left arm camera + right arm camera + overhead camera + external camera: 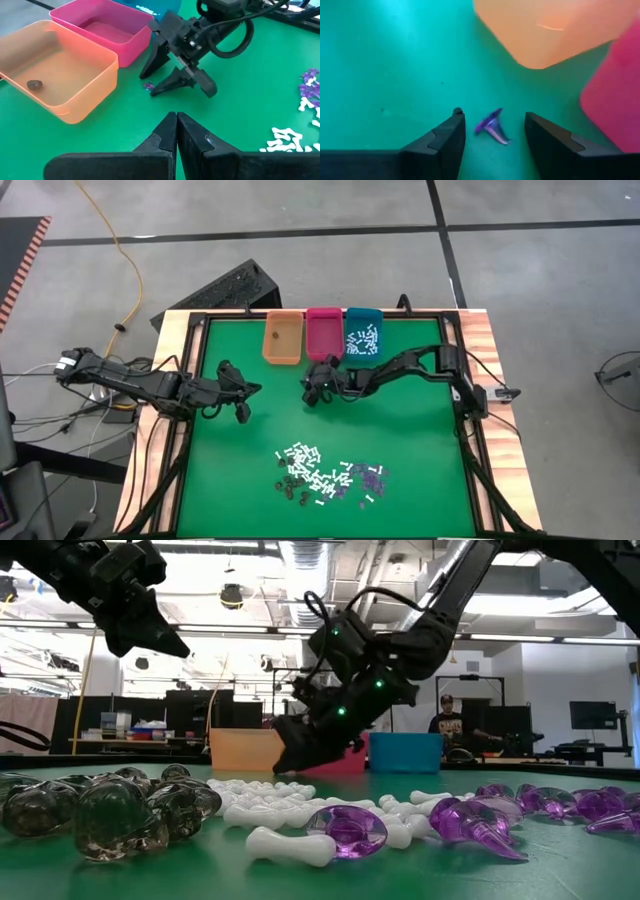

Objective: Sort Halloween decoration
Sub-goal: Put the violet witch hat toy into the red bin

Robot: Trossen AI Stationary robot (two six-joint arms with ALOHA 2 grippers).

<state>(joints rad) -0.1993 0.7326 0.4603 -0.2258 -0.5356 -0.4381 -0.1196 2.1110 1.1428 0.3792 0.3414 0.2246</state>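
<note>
1. The Halloween decoration (325, 476) is a scatter of tiny plastic pieces low in the centre of the high view: white short sticks, purple bits on the right of the pile, dark bits on its left
2. The low view shows their shapes best: the white sticks (290, 845) are smooth and bone-like with rounded ends, the purple bits (352, 830) are glossy and translucent with a disc and a point, and the dark bits (110, 812) are rounded, glassy, smoky lumps at lower left
3. One purple piece (491, 126) lies apart from the pile on the green mat, between the spread fingers of the right gripper (494, 134); nothing is clamped in it
4. The left wrist view shows that gripper (167, 77) from outside, angled down beside the pink bin (102, 27), with the purple piece (148, 86) below its tips
5. The left gripper (176, 131) has its fingers pressed together and holds nothing; in the high view it hangs over bare mat at centre left
6. Three smooth rectangular bins sit side by side in the upper centre of the high view: orange bin (283, 338), pink, teal bin (362, 335)
7. The high view shows white sticks in the teal bin; the left wrist view shows one dark bit (33, 85) in the orange bin
</note>
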